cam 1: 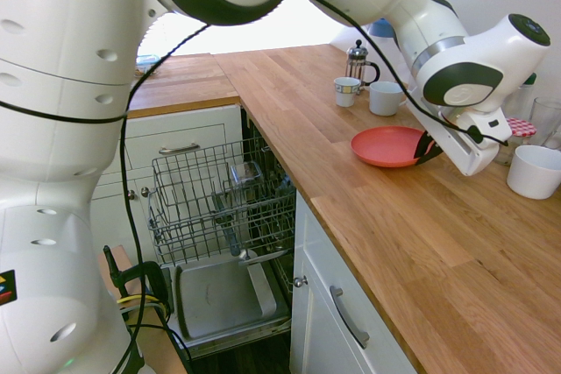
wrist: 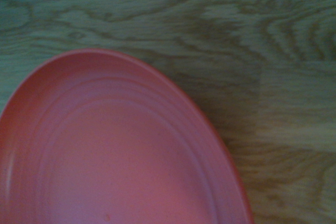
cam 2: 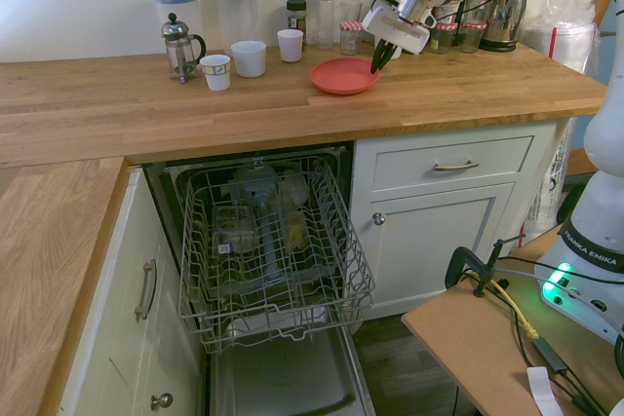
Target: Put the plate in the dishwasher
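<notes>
Second exterior view: my gripper [cam 2: 376, 63] pinched tight on plate [cam 2: 344, 76] rim (still flat on the counter), dishwasher [cam 2: 273, 241] rack below awaits.

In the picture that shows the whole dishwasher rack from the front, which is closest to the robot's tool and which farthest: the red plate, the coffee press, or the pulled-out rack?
1. The plate, at the tool.
2. The coffee press, along the counter, beside the cups.
3. The dishwasher rack, below the counter.

wall [cam 2: 88, 7]: pale, plain | worktop [cam 2: 127, 104]: oak, L-shaped | cabinets [cam 2: 429, 202]: white, metal handles
</notes>
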Tool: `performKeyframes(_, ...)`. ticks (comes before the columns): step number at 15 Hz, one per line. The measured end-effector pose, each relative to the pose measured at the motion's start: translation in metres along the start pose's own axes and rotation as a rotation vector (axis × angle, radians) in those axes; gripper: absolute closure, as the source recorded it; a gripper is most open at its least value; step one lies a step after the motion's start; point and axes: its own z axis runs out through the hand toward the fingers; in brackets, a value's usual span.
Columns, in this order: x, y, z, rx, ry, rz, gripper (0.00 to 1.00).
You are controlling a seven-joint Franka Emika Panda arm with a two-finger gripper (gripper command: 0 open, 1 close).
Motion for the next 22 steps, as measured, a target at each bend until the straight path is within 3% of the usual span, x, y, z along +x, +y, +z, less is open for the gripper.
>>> performKeyframes(5,-0.075,-0.004,-0.045,0.037,0.071,-0.099,1.00)
performKeyframes(12,-0.272,-0.061,-0.080,-0.083,0.370,-0.289,1.00)
performKeyframes(18,-0.410,-0.107,-0.034,-0.221,0.545,-0.434,1.00)
performKeyframes(22,-0.435,-0.123,0.002,-0.271,0.583,-0.432,1.00)
